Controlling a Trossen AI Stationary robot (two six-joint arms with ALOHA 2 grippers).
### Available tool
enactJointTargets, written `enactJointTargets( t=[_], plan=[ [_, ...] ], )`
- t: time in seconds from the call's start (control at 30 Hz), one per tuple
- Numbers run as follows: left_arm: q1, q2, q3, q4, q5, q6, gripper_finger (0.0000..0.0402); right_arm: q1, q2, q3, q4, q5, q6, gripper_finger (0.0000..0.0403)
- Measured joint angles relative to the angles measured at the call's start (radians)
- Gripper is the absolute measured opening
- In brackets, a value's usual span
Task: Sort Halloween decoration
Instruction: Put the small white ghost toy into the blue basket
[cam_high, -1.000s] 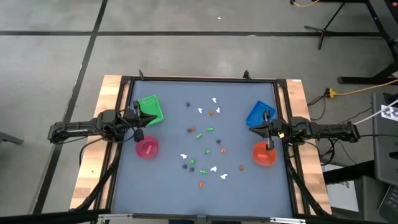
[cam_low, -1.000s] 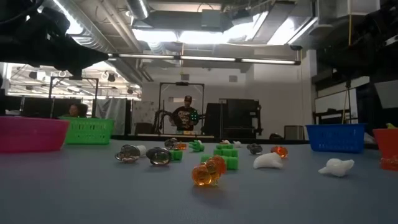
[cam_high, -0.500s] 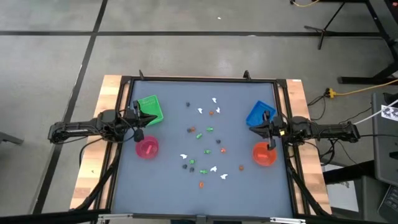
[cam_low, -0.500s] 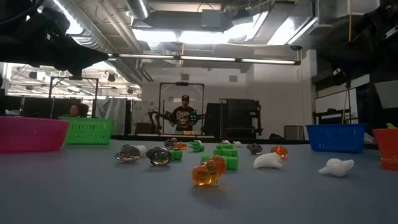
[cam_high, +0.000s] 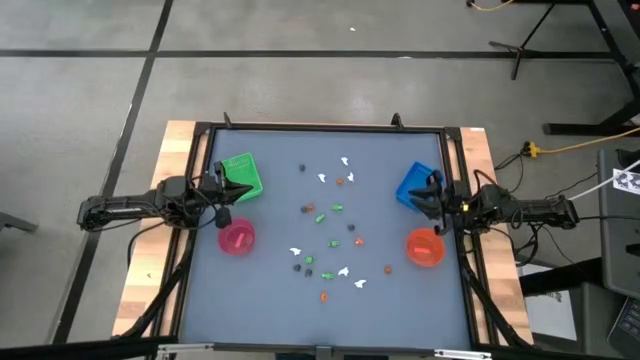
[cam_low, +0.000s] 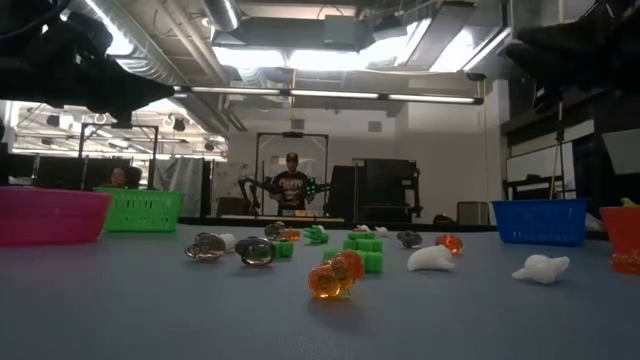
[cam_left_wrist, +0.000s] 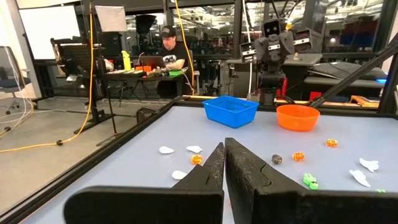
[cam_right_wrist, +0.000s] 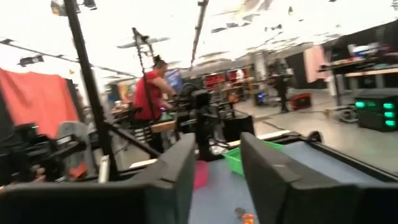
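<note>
Tiny figures (cam_high: 330, 240) lie scattered mid-bench (cam_high: 280, 300); the left gripper (cam_high: 222, 190) hovers between green tray (cam_high: 240, 175) and pink bowl (cam_high: 237, 238).

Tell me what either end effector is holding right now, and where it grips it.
Nothing. The left end effector is shut empty; the right end effector is open with nothing between its fingers.

Overhead looks straight down; low looks level across; both share the table (cam_high: 270, 300).

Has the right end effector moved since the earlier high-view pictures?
Yes. The right end effector was already beside the blue tray; it now sits a little higher there.
</note>
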Motion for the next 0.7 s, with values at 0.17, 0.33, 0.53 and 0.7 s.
enactJointTargets(
  t=[0.17, 0.33, 0.53, 0.7],
  plan=[
    [0.0, 0.0, 0.0, 0.0, 0.0, 0.0, 0.0, 0.0, 0.0, 0.0, 0.0, 0.007, 0.0, 0.0189],
    [0.0, 0.0, 0.0, 0.0, 0.0, 0.0, 0.0, 0.0, 0.0, 0.0, 0.0, 0.007, 0.0, 0.0207],
    [0.0, 0.0, 0.0, 0.0, 0.0, 0.0, 0.0, 0.0, 0.009, 0.017, 0.006, 0.006, -0.001, 0.0209],
    [0.0, 0.0, 0.0, 0.0, 0.0, 0.0, 0.0, 0.0, 0.089, 0.086, 0.008, 0.007, -0.03, 0.0209]
  ],
)
